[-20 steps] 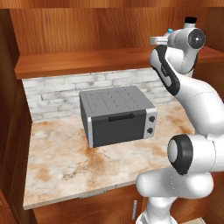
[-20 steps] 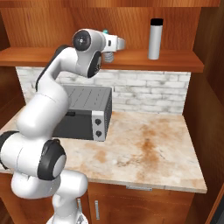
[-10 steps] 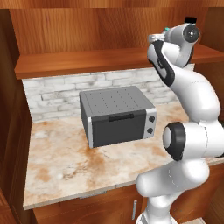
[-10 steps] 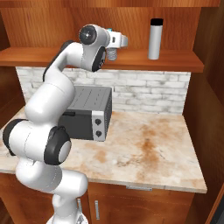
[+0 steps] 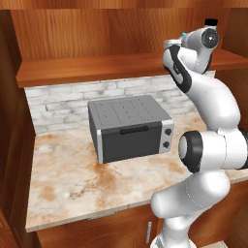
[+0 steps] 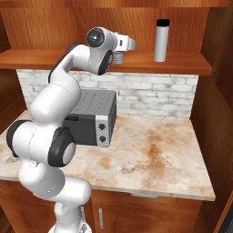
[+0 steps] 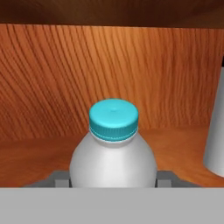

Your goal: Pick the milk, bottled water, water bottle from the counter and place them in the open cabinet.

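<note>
open cabinet (image 6: 191, 68) shelf, above stone top (image 6: 150, 157): water bottle (image 6: 160, 41) upright near right end; bottled water (image 7: 113, 151) left of it, apart, between gripper (image 6: 119, 55) fingers. stone top: toaster oven (image 5: 130, 127) toward back edge, before brick wall (image 5: 58, 101).

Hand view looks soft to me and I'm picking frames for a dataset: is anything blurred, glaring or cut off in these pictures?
Hand view: the bottled water is close and slightly soft, its base cut off; the water bottle is cropped at the edge. Right base view: even light, no glare, water bottle sharp on the cabinet shelf. Left base view: the arm hides most of the gripper.
</note>
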Robot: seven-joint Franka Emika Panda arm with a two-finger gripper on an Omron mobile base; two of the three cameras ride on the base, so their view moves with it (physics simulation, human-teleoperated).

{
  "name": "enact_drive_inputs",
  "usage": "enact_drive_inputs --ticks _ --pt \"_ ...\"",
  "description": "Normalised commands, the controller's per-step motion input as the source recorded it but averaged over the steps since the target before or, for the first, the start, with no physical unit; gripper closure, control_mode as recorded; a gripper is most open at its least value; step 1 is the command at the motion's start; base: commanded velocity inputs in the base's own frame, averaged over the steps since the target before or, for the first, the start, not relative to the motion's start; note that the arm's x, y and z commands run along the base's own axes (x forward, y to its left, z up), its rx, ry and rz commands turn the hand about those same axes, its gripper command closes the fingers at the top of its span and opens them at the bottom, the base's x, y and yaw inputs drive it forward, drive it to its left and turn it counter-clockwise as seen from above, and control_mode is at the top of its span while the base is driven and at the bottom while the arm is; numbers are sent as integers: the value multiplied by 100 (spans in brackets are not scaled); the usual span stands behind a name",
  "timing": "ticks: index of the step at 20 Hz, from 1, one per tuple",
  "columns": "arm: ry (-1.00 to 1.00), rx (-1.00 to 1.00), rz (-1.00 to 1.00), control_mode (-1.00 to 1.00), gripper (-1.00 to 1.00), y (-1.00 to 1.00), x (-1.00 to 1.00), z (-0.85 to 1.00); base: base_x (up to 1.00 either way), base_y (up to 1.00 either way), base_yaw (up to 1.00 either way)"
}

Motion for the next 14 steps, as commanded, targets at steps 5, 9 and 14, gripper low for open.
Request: enact_drive_inputs --ticks 5,9,14 --pt "0 0 0 -100 100 -4 19 -16 0 0 0" --pt "0 0 0 -100 100 -3 24 -18 0 0 0" --pt "1 0 0 -100 100 -5 32 -12 0 0 0"
